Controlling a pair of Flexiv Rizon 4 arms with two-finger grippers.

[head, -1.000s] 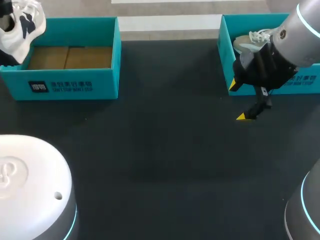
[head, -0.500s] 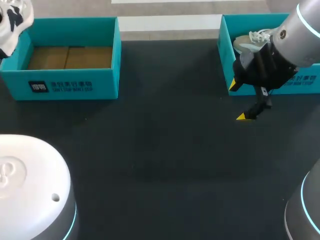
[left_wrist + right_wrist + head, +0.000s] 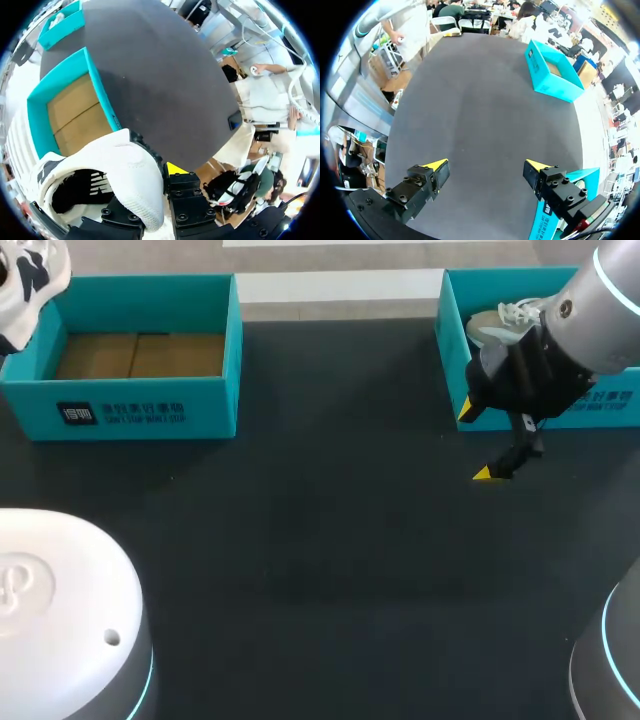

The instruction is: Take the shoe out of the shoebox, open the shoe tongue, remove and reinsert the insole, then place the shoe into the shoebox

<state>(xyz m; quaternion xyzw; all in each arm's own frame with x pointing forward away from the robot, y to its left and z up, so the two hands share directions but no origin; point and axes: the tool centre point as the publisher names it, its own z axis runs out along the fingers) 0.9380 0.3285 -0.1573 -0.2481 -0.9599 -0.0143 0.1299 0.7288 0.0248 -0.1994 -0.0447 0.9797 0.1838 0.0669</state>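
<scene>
A white shoe with black markings hangs above the far left corner of the empty teal shoebox, partly cut off by the head view's edge. In the left wrist view my left gripper is shut on this white shoe; one yellow tip shows beside it and the shoe hides the other. The shoebox lies below it, its cardboard floor bare. My right gripper hangs open in front of a second teal box holding a grey-white shoe. Nothing lies between the right gripper's fingers.
The dark table stretches between the two boxes. My arms' white bases stand at the near left and near right. In the right wrist view the empty shoebox sits far ahead across the table.
The white shoe in my left gripper has moved up and to the left, further out of the head view. The right arm has kept still.
</scene>
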